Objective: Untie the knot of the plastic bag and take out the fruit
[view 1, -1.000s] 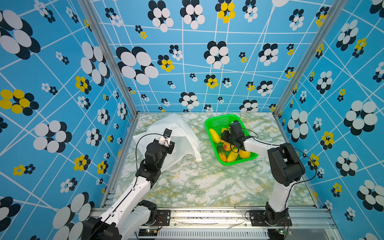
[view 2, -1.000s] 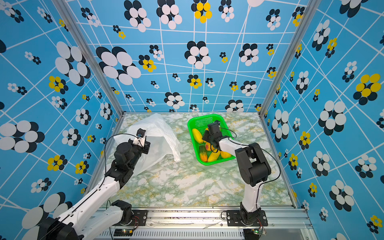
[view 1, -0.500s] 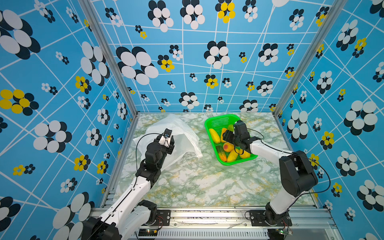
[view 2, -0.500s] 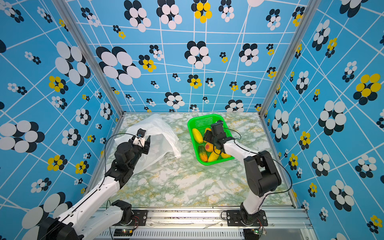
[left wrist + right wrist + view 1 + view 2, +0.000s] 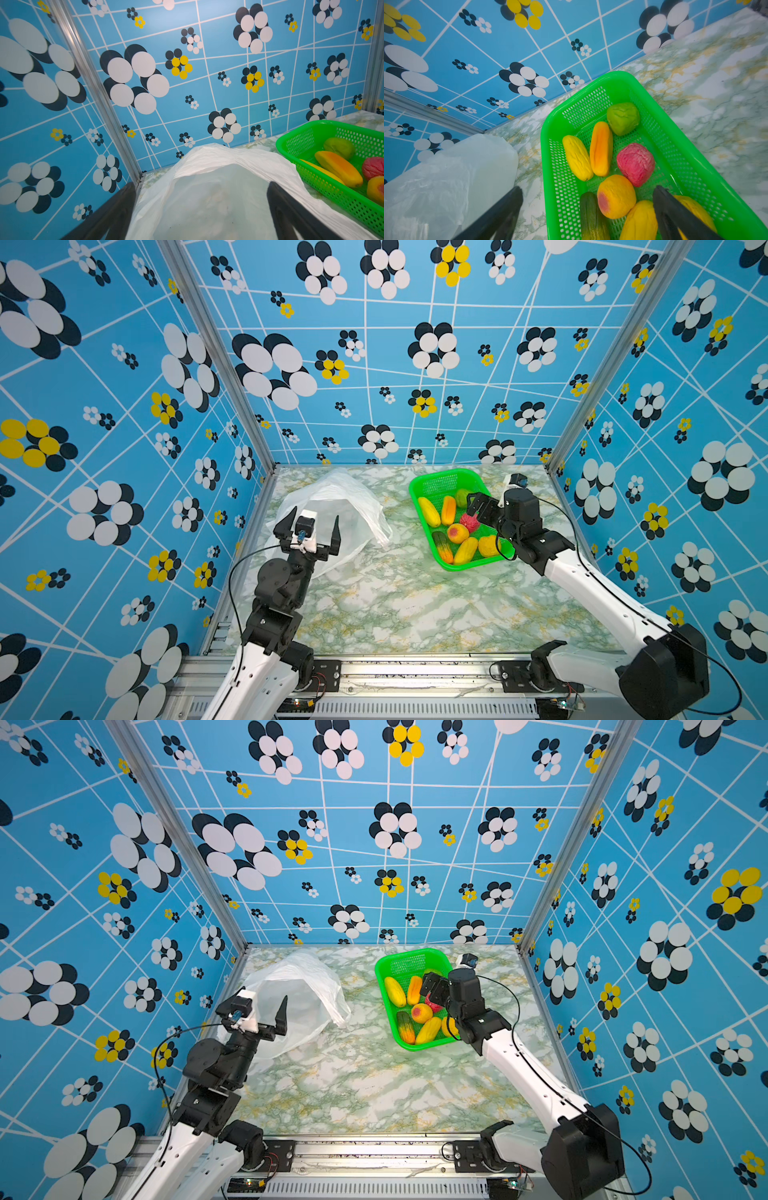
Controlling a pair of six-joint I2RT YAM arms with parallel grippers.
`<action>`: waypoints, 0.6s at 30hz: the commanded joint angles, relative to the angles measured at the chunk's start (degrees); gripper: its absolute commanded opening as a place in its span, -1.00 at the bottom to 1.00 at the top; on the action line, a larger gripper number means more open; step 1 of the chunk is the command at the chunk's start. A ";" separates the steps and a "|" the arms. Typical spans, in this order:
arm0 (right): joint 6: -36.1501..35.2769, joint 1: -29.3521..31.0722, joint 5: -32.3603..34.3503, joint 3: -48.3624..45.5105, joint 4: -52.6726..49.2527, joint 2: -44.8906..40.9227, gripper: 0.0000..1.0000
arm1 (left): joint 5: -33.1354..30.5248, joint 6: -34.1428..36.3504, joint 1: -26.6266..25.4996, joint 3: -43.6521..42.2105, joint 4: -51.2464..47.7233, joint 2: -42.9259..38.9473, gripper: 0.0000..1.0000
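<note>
While in one basket (image 5: 545,166), eight fruit (image 5: 616,196)

You see a translucent white plastic bag (image 5: 345,506) on a tabletop (image 5: 395,605) marbled in white, green and ochre. Your basket (image 5: 610,80) is green mesh. The fruit (image 5: 601,148) in it runs yellow and orange, with a red bumpy ball (image 5: 635,164), a green round piece (image 5: 623,118) and a long piece (image 5: 591,216) shading dark green to orange. The walls (image 5: 374,364) are blue with white lines and black, white and yellow flowers.

Bright, even light, faint shadows — wrist views blur near edges.
</note>
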 commanded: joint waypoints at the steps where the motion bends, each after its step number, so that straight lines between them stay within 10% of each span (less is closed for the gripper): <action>1: -0.44 -0.05 10.22 0.28 -8.50 -4.43 0.99 | -3.27 -4.73 -0.20 -6.20 0.50 -6.65 0.98; 8: -9.34 -0.26 17.76 -4.77 1.28 -10.68 0.99 | -7.22 -4.40 0.25 -17.10 4.66 -11.38 0.99; 18: -28.86 -15.06 23.51 -16.88 15.80 -8.95 0.99 | -5.27 -0.82 2.98 -15.37 5.16 9.19 0.99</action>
